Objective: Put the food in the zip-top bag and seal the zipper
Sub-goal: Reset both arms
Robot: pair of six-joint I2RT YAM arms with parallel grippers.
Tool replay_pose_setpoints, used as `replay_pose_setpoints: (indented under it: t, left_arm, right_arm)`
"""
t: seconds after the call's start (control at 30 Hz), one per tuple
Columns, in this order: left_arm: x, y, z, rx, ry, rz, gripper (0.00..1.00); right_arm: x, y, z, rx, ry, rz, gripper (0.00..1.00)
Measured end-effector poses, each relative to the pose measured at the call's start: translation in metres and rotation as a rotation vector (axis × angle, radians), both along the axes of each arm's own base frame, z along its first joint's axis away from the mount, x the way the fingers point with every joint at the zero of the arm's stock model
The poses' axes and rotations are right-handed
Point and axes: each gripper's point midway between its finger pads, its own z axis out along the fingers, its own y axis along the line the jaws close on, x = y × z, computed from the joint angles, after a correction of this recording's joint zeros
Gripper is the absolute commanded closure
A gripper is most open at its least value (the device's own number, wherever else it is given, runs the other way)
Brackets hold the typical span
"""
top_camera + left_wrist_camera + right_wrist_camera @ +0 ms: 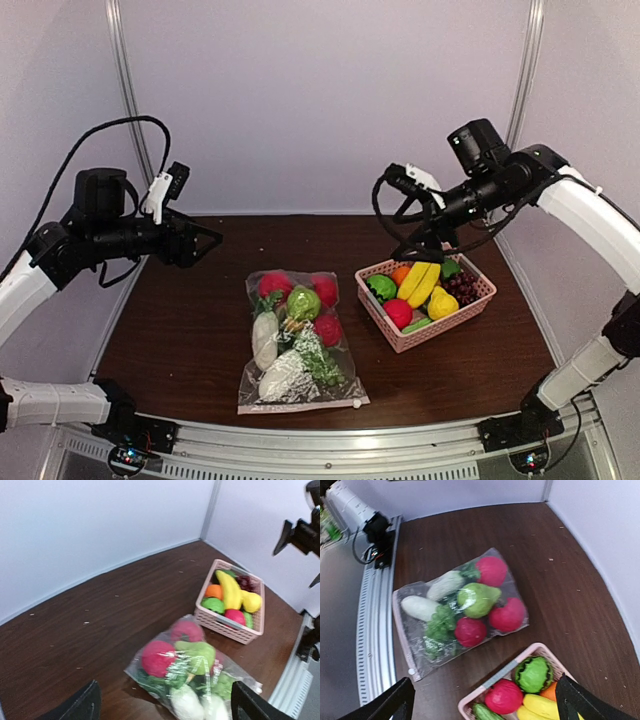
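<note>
Dark wood table (180, 330); the zip-top bag (300, 345) lies flat mid-table, food (303, 303) inside, zipper (300, 407) at the near edge. Overhead the left gripper (165, 700) and right gripper (485, 690) hover spread, empty. Floppy, slick film, probably; I'd pinch the stiffer zip strip.

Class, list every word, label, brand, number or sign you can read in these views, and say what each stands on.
None can be read.
The zip-top bag: no print visible, only glare on the plastic.
The pink basket: no label.
The left arm and right arm: no legible marking on their casings.
</note>
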Motion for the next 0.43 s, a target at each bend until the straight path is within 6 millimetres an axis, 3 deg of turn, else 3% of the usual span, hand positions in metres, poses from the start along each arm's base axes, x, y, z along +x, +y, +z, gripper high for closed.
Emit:
replay_pose_setpoints:
  t: [0.13,0.27,0.37,0.43]
  left_arm:
    - [0.041,0.025,-0.013,0.118,-0.05,0.215,0.02]
    - [0.072,0.05,-0.022,0.233,-0.112,0.395,0.02]
    - [0.087,0.064,-0.025,0.281,-0.133,0.499,0.02]
    - [0.091,0.067,-0.028,0.288,-0.142,0.527,0.02]
  right_arm:
    - [0.067,-0.054,0.016,0.091,-0.033,-0.33,0.0]
    - [0.124,-0.121,-0.005,0.122,-0.038,-0.678,0.0]
    - [0.144,-0.174,-0.027,0.1,-0.082,-0.947,0.01]
    - [0.145,-0.193,-0.033,0.097,-0.129,-1.051,0.0]
